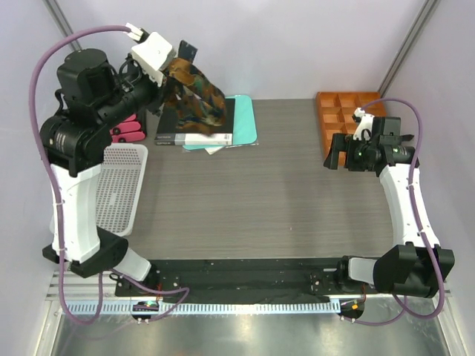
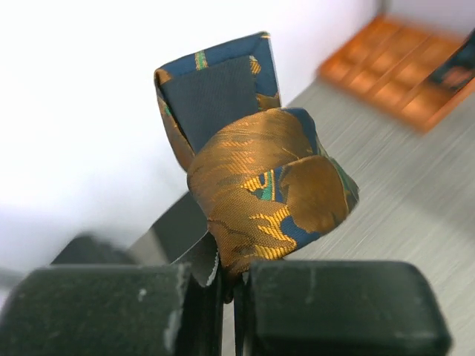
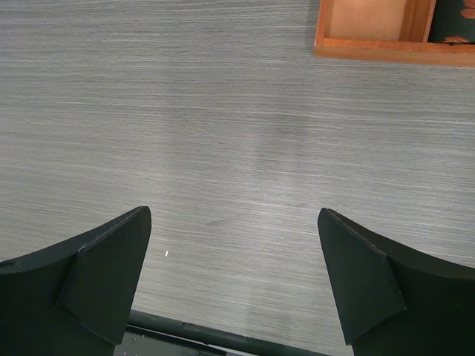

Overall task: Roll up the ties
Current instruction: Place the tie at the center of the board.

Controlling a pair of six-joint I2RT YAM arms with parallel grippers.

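Table of grey woodgrain fills the middle of the top view. The left arm rears up at upper left, wrist bent toward the back wall. The right arm reaches to right of centre. A white perforated basket sits at the left edge, an orange compartment tray at upper right, and a stack of books at upper left.

The left gripper is clamped on the tie, which dangles over the books in a loose, bunched coil. Whether it touches them I cannot tell. The right gripper is spread wide over bare table beside the tray, holding nothing.

To roll it well, I judge this slack, uneven coil should first be laid flat, then wound from one end under even tension.
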